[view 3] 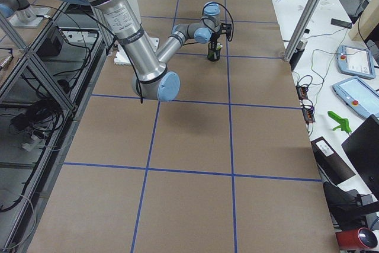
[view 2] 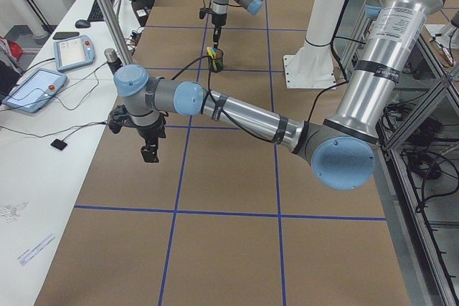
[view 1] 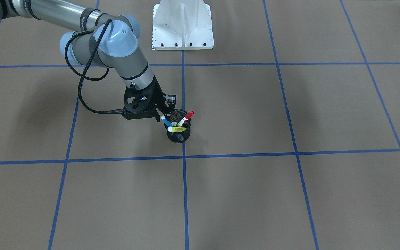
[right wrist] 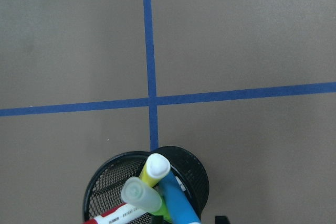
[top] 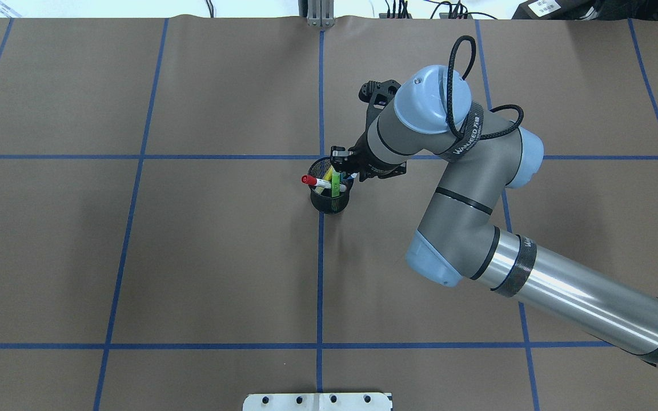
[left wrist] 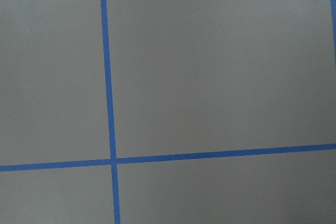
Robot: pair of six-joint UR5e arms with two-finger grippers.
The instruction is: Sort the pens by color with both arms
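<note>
The four pens stand bunched in a black mesh cup point(view 1: 178, 136) at the middle of the worktop point(view 1: 255, 114), just beside a crossing of the blue tape lines, and none has been taken out yet. The right pincer point(view 1: 165, 111) hangs at the cup's rim beside the blue pen point(view 1: 166, 121). Its jaws look apart, one on either side of that pen's upper end, though the wrist view shows only a sliver of each finger. The left pincer point(view 2: 149, 154) hovers well away over bare worktop, and its jaws are wide apart. To do this pick well, the pincer should probably close on the blue pen alone, high on the barrel. It should then lift along the pen's lean so the light cup is not dragged or tipped. The red-capped pen point(view 1: 186, 118) has a white body and leans out over the far rim. The yellow pen point(view 1: 177, 129) lies nearly flat across the mouth. The green pen point(right wrist: 140, 195) shows a pale translucent cap end, touching the blue pen, so it may snag as that one rises.
</note>
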